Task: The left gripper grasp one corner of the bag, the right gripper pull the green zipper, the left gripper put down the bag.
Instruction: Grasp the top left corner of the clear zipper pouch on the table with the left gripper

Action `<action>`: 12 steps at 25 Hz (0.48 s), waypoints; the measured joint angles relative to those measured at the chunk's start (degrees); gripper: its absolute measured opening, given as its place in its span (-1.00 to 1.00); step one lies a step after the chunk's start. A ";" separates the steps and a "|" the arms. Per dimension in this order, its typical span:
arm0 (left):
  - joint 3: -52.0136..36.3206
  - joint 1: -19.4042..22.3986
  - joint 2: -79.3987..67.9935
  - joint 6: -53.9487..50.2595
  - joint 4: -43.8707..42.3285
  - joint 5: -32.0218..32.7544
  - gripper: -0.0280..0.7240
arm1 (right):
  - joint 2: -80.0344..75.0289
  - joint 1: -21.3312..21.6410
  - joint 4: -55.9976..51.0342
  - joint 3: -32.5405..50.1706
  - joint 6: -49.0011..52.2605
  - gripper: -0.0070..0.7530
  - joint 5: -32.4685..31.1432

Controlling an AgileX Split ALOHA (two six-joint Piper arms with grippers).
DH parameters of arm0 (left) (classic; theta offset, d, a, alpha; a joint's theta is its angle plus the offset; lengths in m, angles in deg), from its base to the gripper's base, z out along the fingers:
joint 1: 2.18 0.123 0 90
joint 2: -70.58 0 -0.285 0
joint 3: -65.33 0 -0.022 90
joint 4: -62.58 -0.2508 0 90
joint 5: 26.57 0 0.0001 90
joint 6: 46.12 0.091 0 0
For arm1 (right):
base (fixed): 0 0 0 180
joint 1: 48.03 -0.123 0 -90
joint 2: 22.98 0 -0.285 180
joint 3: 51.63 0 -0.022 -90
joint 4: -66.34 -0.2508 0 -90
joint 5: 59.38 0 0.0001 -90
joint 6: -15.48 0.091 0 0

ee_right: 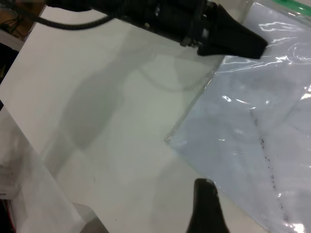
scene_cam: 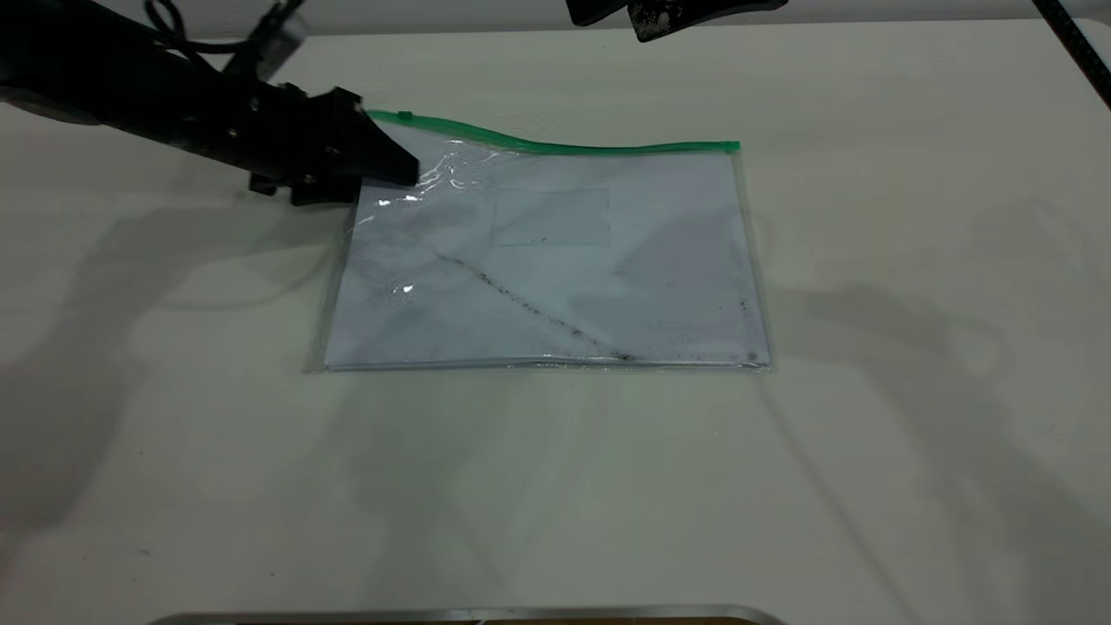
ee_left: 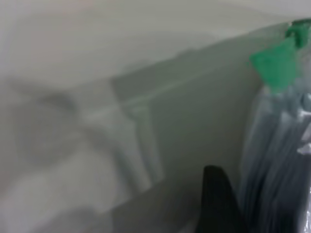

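Observation:
The bag (scene_cam: 555, 260) lies flat on the table, a clear pouch with white paper inside and a dark diagonal smudge. The green zipper (scene_cam: 555, 143) runs along its far edge, with the slider tab (scene_cam: 404, 115) at the left end. My left gripper (scene_cam: 404, 169) is shut on the bag's far left corner, where the plastic is crinkled and slightly raised. It also shows in the right wrist view (ee_right: 252, 46). In the left wrist view the bag (ee_left: 277, 155) and the green zipper end (ee_left: 274, 65) are close up. My right gripper (scene_cam: 629, 13) hangs at the far edge, open, clear of the bag.
The white table (scene_cam: 555, 486) extends all round the bag. A metal-rimmed edge (scene_cam: 469, 615) runs along the near side. A braided cable (scene_cam: 1076, 52) crosses the far right corner.

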 joint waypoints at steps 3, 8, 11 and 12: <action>0.00 -1.04 0.00 0.50 0.25 -1.59 0.33 | 0.00 0.00 0.00 0.00 0.00 0.54 -0.17; 0.00 -1.15 0.00 0.70 0.28 -2.40 -0.41 | 0.00 0.00 0.00 0.00 0.00 0.53 -0.33; 0.00 -1.15 0.00 0.84 0.53 -1.74 -0.77 | 0.00 0.00 0.00 0.00 -1.32 0.51 -0.40; 0.00 -1.15 0.20 1.02 0.53 -1.37 -0.78 | 0.00 0.00 0.00 0.00 -2.76 0.49 -0.40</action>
